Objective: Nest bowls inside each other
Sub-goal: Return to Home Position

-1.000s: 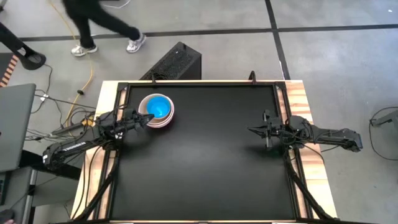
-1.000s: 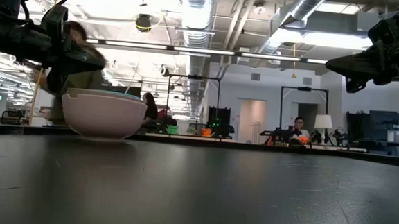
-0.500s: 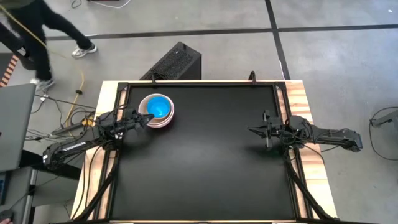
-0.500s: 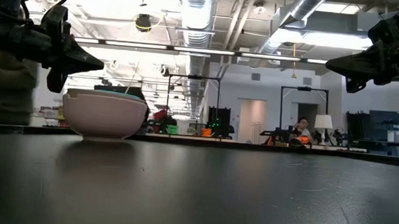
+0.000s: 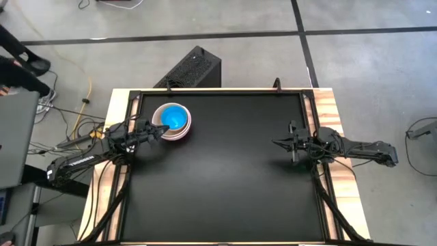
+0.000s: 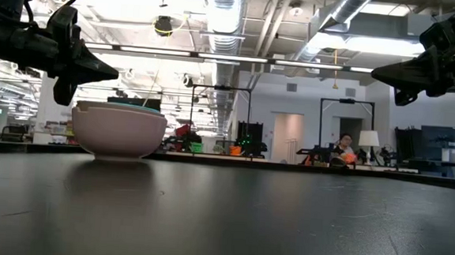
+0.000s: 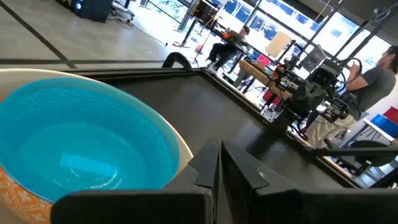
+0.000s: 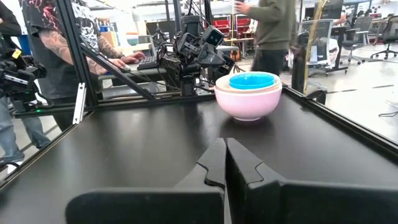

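The bowls stand nested in one stack (image 5: 172, 121) near the table's far left corner. A bright blue bowl (image 7: 81, 149) sits innermost, a cream rim shows around it, and a pink bowl (image 8: 247, 96) is outermost, with its base on the black table. My left gripper (image 5: 162, 130) is shut and points level, just beside the stack's near-left rim and a little above it (image 6: 108, 73), touching nothing. My right gripper (image 5: 276, 143) is shut and points level above the table's right side, far from the stack.
Wooden rails (image 5: 329, 116) run along the table's left and right edges. A black box (image 5: 194, 68) stands on the floor beyond the far edge. A person (image 5: 17, 68) is at the far left, off the table. People sit in the room behind (image 6: 341, 146).
Both arms and the stack of bowls have kept still. A person beyond the far left corner has walked away toward the left.
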